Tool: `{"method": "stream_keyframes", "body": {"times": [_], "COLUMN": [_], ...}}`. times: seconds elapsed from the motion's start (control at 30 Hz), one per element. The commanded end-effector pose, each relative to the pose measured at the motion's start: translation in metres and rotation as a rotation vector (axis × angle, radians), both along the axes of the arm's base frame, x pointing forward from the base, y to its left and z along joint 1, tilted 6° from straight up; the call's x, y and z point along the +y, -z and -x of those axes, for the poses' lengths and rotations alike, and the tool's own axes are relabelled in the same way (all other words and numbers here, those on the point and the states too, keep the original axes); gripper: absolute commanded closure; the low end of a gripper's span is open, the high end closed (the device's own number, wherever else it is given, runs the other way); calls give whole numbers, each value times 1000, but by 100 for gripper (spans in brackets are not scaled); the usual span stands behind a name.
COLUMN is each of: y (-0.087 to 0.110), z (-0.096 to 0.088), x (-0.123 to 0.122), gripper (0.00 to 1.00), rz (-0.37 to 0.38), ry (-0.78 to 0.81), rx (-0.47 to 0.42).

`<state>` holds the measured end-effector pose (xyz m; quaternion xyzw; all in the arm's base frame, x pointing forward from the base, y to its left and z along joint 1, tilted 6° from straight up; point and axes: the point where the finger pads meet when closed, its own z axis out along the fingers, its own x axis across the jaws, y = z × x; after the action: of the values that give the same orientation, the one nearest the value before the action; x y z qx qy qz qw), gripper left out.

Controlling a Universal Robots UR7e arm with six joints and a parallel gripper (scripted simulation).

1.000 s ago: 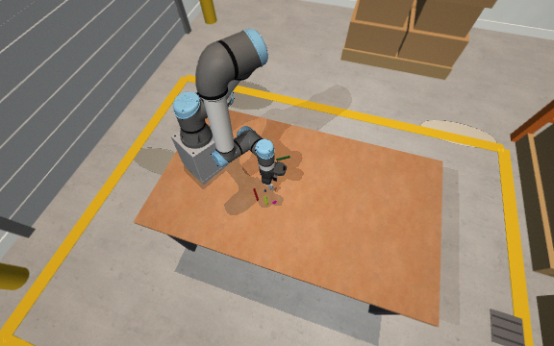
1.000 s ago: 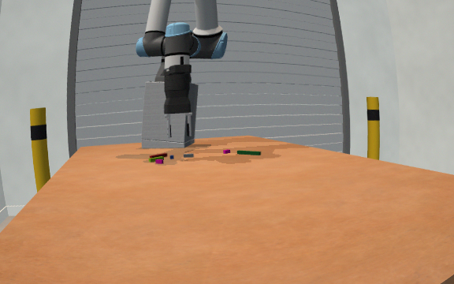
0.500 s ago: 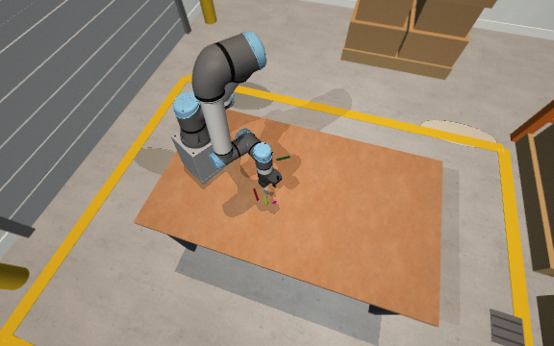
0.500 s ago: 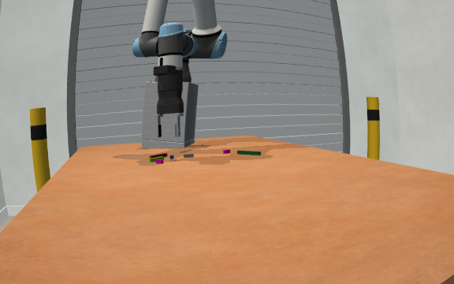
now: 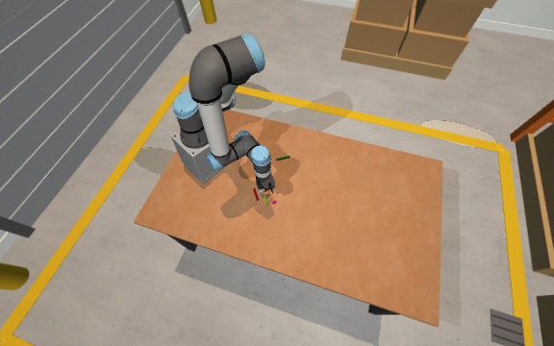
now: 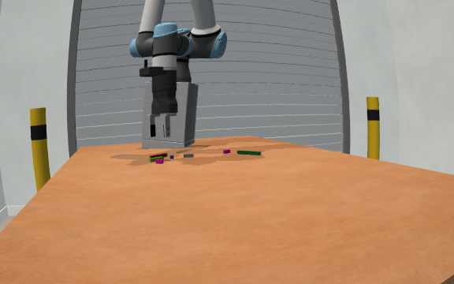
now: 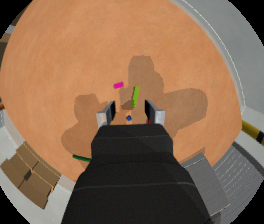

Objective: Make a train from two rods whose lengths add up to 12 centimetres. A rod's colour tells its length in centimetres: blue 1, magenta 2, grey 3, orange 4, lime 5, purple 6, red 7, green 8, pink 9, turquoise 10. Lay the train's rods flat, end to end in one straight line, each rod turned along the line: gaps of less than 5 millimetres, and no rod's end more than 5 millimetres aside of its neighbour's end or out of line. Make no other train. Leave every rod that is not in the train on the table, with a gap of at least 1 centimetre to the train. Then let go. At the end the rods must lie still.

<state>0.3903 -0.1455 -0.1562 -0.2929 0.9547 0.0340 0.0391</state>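
Observation:
My gripper (image 6: 160,130) is open and empty, pointing down a little above the table, over the cluster of rods; it also shows in the overhead view (image 5: 265,189). In the wrist view a small blue rod (image 7: 128,117) lies on the table between my fingers. A lime rod (image 7: 135,96) and a magenta rod (image 7: 118,86) lie just beyond. In the exterior view the red rod (image 6: 158,155), lime rod (image 6: 156,158) and magenta rod (image 6: 159,161) lie close together, with the blue rod (image 6: 172,157) and a grey rod (image 6: 188,155) to their right.
A second magenta rod (image 6: 226,151) and a green rod (image 6: 248,152) lie apart to the right; the green rod is also in the overhead view (image 5: 283,158). The robot's grey base block (image 6: 169,118) stands just behind the cluster.

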Motion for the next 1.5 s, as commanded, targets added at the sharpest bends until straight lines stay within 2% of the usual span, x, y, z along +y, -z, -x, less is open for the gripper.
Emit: {"method": "stream_keyframes", "body": {"times": [0.0, 0.3, 0.8, 0.83, 1.47], "y": [0, 0, 1, 1, 1], "z": [3, 6, 7, 7, 7], "x": [-5, -11, -12, -12, -12], "gripper": [0, 0, 0, 46, 46], "rz": [-4, -10, -11, -11, -11], "ry": [91, 187, 214, 214, 214], "rx": [7, 15, 18, 18, 18]}}
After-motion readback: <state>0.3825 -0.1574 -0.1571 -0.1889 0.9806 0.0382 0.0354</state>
